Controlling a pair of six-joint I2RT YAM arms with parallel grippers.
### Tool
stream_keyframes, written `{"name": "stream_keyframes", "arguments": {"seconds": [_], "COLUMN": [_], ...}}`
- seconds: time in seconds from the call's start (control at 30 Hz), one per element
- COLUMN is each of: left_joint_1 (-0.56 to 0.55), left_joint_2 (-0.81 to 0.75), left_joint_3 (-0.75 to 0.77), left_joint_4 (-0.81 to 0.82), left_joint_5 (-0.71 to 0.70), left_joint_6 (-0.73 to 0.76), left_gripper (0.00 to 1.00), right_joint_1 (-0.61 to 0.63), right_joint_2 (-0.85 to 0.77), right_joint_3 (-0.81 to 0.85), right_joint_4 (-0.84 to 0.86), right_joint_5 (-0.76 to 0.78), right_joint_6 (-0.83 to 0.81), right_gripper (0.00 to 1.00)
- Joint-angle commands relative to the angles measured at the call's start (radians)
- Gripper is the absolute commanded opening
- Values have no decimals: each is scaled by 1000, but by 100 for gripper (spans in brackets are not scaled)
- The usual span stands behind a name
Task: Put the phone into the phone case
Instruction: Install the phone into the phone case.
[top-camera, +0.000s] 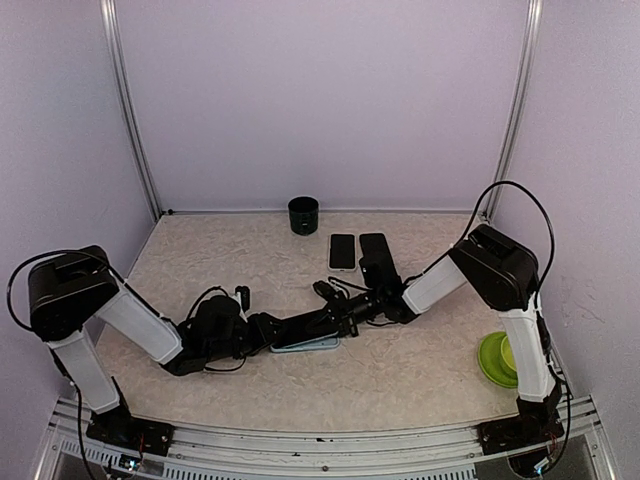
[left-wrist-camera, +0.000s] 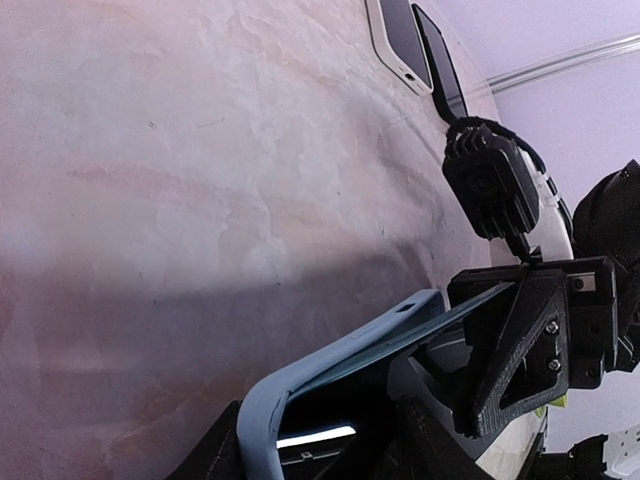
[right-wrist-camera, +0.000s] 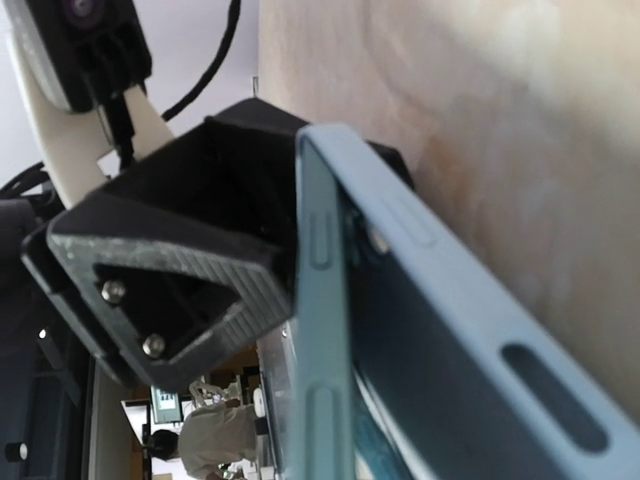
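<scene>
A light blue phone case (top-camera: 306, 345) lies low over the table centre with a dark phone in it. In the left wrist view the case (left-wrist-camera: 340, 355) runs up from between my left fingers, and the phone's dark face (left-wrist-camera: 450, 315) sits tilted inside it. My left gripper (top-camera: 276, 338) is closing on the near end of the case. My right gripper (top-camera: 336, 320) is closed on the far end. One ribbed right finger (right-wrist-camera: 170, 280) presses the case's side rim (right-wrist-camera: 325, 330); the other finger is hidden. The phone's glass (right-wrist-camera: 300, 400) shows reflections.
Two more phones lie at the back, one white-edged (top-camera: 342, 251) and one black (top-camera: 373, 245); both also show in the left wrist view (left-wrist-camera: 400, 40). A black cup (top-camera: 303, 215) stands by the back wall. A green dish (top-camera: 497, 358) sits at the right edge.
</scene>
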Motion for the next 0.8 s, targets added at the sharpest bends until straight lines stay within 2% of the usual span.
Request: {"name": "stream_keyframes", "arguments": {"seconds": [0.0, 0.3, 0.77], "left_joint_1": [-4, 1, 6], "left_joint_2": [34, 62, 58], "left_joint_3": [-17, -46, -65], "left_joint_4": [158, 318, 458], "left_joint_5": [117, 202, 299], "left_joint_6": [-9, -30, -55], "left_gripper": [47, 44, 36], "right_joint_1": [14, 18, 19], "right_joint_2": [-46, -51, -40], "right_joint_3": [-19, -49, -69], "right_joint_4": [123, 209, 309], "right_joint_5": [-35, -44, -63], "right_joint_6": [4, 20, 55], "right_gripper": [0, 0, 0]}}
